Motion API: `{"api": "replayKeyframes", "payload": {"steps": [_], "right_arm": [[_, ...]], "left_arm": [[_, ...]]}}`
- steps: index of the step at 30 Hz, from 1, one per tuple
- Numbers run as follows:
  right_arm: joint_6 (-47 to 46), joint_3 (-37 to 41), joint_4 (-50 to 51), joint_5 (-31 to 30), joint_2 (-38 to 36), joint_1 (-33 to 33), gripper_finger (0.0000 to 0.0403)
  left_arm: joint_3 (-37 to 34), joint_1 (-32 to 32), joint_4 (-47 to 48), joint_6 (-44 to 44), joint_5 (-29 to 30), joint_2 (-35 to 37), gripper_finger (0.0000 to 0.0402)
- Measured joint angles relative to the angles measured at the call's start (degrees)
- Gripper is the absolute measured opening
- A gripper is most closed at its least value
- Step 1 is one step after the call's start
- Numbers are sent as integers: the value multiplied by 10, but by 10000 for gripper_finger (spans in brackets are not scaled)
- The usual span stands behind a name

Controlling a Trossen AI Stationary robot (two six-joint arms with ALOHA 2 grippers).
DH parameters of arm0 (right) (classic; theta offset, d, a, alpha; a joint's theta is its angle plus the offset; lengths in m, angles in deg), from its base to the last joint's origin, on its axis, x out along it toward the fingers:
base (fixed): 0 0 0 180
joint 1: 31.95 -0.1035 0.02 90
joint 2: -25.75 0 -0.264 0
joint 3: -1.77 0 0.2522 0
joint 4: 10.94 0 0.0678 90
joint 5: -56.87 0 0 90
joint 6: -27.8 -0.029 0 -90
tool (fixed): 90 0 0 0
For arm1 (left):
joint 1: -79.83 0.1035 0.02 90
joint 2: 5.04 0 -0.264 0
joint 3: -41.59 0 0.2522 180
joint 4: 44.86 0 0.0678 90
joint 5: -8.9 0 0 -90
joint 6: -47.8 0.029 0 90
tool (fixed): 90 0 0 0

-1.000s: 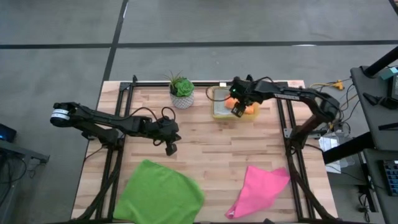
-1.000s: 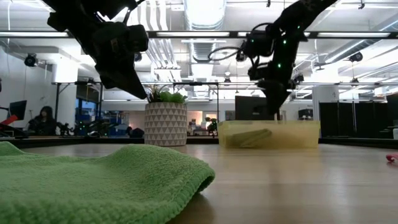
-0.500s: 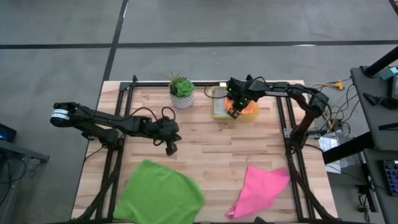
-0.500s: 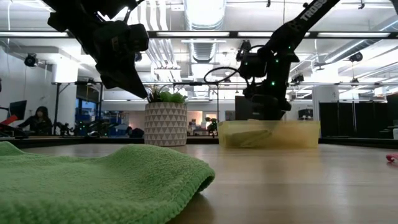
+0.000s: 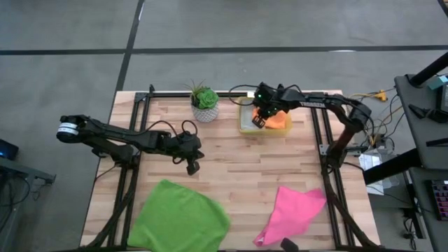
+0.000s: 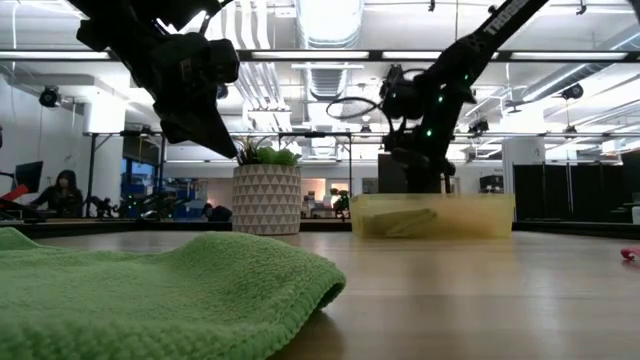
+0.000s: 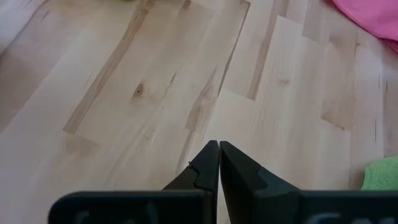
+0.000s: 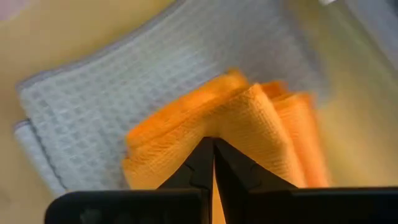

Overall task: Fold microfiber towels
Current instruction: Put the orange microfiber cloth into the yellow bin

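Directly beyond the closed right hand (image 8: 213, 144) lies the orange towel (image 8: 249, 124).

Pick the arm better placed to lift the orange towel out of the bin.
Right. Its claw hangs over the yellow bin, shut at the orange towel. The left claw sits mid-table, shut.

Right gripper (image 5: 257, 120) over yellow bin (image 5: 245, 128); left gripper (image 5: 192, 168) mid-table.
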Motion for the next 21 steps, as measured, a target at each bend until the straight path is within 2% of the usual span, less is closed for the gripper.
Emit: {"api": "replayKeyframes", "payload": {"steps": [3,9,16,21], "right_arm": [[-11,-14,4,36,26,-1,9],[-28,-38,30,36,4,11,9],[-54,-51,194,28,-18,53,8],[-64,-27,168,4,-18,83,8]], "left_arm": [[0,0,0,1,0,0,0],[0,0,0,3,0,0,0],[-3,0,0,5,0,0,0],[-4,0,0,6,1,0,0]]}}
